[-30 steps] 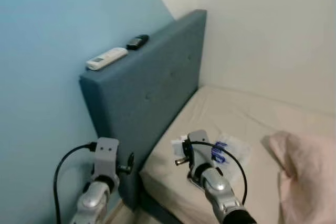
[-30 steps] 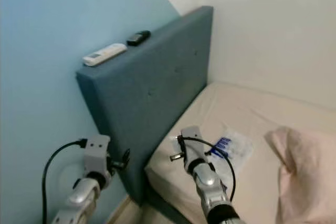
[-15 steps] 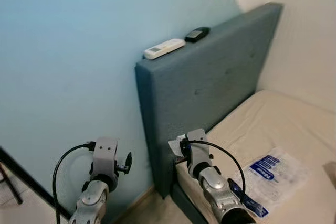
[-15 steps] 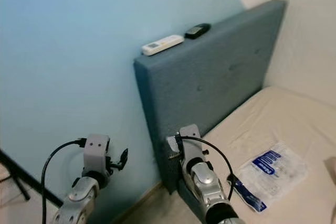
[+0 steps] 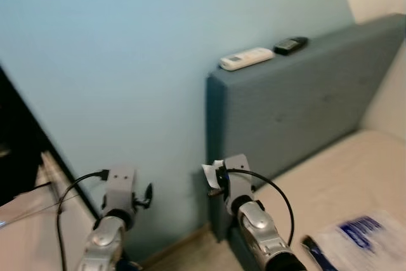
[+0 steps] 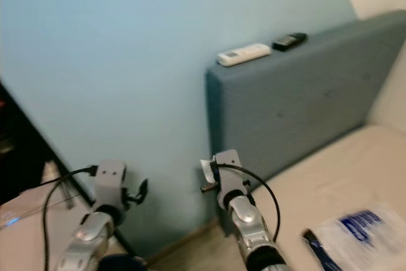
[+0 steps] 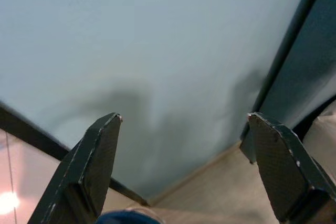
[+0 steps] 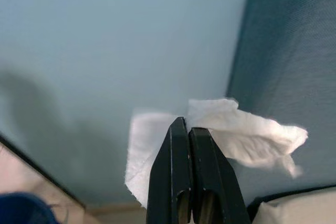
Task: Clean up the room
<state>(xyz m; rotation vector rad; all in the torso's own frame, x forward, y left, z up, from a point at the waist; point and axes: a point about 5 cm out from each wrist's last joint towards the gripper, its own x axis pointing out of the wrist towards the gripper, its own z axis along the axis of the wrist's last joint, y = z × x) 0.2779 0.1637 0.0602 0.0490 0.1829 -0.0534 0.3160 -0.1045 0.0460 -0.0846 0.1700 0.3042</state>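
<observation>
My right gripper (image 8: 187,129) is shut on a crumpled white tissue (image 8: 231,129), held up in front of the blue wall beside the bed's headboard; the tissue (image 5: 209,172) peeks out past the right wrist. My left gripper (image 7: 184,124) is open with nothing between its fingers, facing the blue wall low on the left (image 5: 147,193). A white remote (image 5: 246,59) and a black remote (image 5: 290,45) lie on top of the blue-grey headboard (image 5: 298,106). A clear plastic packet with blue print (image 5: 361,239) lies on the beige mattress (image 5: 355,169).
The light blue wall (image 5: 127,61) stands close ahead. A dark piece of furniture (image 5: 19,150) and a pale surface (image 5: 25,226) show at the left edge. A strip of wooden floor (image 5: 184,252) runs at the foot of the wall.
The camera has swung left: headboard, remotes and packet have shifted right in the picture, and dark furniture has come in at the left. Both arms hold the same pose, tissue still gripped.
</observation>
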